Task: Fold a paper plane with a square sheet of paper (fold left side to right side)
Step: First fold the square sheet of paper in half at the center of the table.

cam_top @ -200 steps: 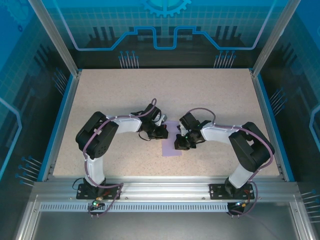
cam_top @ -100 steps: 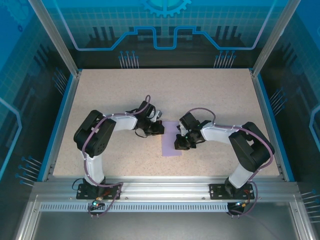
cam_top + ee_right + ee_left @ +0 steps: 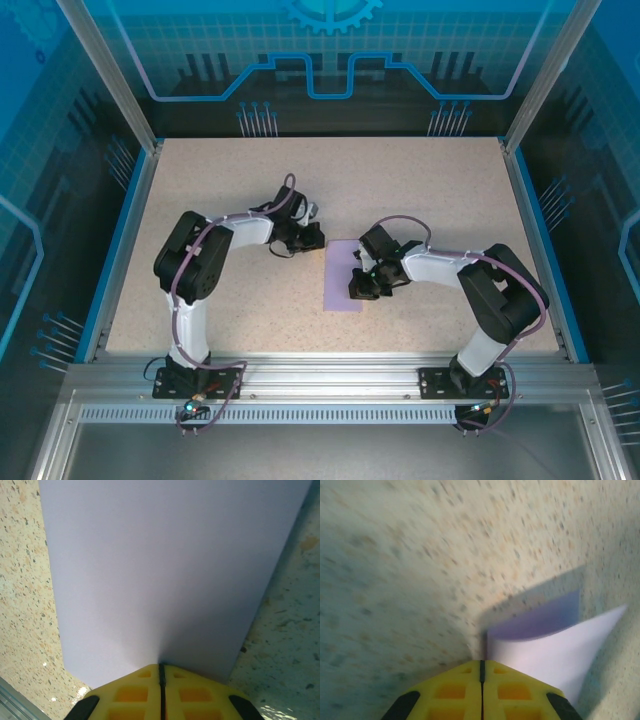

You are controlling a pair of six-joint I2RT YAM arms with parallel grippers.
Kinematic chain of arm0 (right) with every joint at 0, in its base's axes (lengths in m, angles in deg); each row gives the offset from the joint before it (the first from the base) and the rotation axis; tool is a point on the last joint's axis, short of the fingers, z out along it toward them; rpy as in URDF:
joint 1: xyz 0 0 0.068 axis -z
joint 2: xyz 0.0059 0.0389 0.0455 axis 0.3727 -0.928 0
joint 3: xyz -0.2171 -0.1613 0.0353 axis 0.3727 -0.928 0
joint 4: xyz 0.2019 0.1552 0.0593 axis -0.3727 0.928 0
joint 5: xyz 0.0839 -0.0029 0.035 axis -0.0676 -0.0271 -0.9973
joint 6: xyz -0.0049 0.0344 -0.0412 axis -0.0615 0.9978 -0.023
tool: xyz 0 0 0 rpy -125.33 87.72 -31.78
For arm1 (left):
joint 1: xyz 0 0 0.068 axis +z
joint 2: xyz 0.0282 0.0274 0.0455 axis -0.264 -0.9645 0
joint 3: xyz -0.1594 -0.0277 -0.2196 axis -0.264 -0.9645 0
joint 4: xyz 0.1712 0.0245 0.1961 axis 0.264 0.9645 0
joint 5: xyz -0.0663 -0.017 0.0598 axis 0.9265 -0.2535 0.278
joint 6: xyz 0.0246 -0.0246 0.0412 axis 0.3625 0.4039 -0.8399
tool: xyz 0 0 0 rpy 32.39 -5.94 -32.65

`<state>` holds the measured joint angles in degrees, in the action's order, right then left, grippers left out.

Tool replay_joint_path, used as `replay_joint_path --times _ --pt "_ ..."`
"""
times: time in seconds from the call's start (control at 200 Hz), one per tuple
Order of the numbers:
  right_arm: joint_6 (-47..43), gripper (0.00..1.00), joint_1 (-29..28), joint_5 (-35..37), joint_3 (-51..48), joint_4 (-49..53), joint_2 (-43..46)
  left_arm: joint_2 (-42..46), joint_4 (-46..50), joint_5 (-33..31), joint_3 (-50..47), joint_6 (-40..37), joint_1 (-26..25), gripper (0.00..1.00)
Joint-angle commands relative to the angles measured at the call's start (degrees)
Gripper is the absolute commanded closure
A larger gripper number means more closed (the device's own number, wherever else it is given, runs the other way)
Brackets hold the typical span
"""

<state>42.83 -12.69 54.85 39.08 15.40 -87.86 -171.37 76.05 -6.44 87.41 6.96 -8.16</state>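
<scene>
The sheet of paper point(image 3: 340, 280) lies mid-table, lavender and doubled into a narrow upright rectangle. My right gripper point(image 3: 357, 291) is shut, its yellow tips point(image 3: 161, 666) pressed down on the paper point(image 3: 165, 570) near its right edge, nothing between the jaws. My left gripper point(image 3: 316, 239) is shut beside the paper's far left corner. In the left wrist view its tips point(image 3: 481, 661) sit at the edge of the paper point(image 3: 555, 647), whose upper layer bows up slightly over the darker lower layer point(image 3: 540, 620). No paper plane shape shows.
A speckled beige tabletop point(image 3: 250, 180) is bounded by a blue rim point(image 3: 123, 240) on the left and right. An aluminium rail point(image 3: 320, 375) carrying both arm bases runs along the near edge. Open tabletop stretches behind the paper.
My left gripper has slid away from me along the paper's left edge to its far corner. The right gripper and the paper have stayed put.
</scene>
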Motion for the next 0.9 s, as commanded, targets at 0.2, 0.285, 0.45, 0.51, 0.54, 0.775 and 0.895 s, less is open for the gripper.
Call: replay_joint_path --times 0.2,0.285,0.45,0.51,0.54,0.775,0.895 --pt "-0.98 0.92 0.17 4.89 -3.28 7.39 -2.97 1.16 0.49 -1.75 0.93 -1.84 0.36 0.92" --pt "-1.07 0.92 0.2 4.85 -3.12 7.39 -3.14 4.26 -1.12 -1.11 -1.68 -1.94 0.36 0.92" --pt "-1.07 0.92 0.2 4.66 -2.93 7.3 -3.41 9.24 -8.24 5.67 -7.86 0.4 0.1 0.92" --pt "-1.14 0.92 0.22 4.71 -2.86 7.34 -3.55 9.56 -10.31 7.82 -9.21 1.41 -0.43 0.92" --pt "-1.16 0.92 0.24 4.72 -2.8 7.34 -3.64 9.44 -10.73 8.67 -9.56 1.8 -0.78 0.92" --pt "-1.33 0.92 0.2 4.6 -2.24 7.52 -4.29 5.24 -10.35 10.61 -7.69 2.3 -4.51 0.93" --pt "-1.42 0.92 0.2 4.45 -2.08 7.73 -4.31 2.83 -10.46 9.99 -6.06 2.79 -4.98 0.93"
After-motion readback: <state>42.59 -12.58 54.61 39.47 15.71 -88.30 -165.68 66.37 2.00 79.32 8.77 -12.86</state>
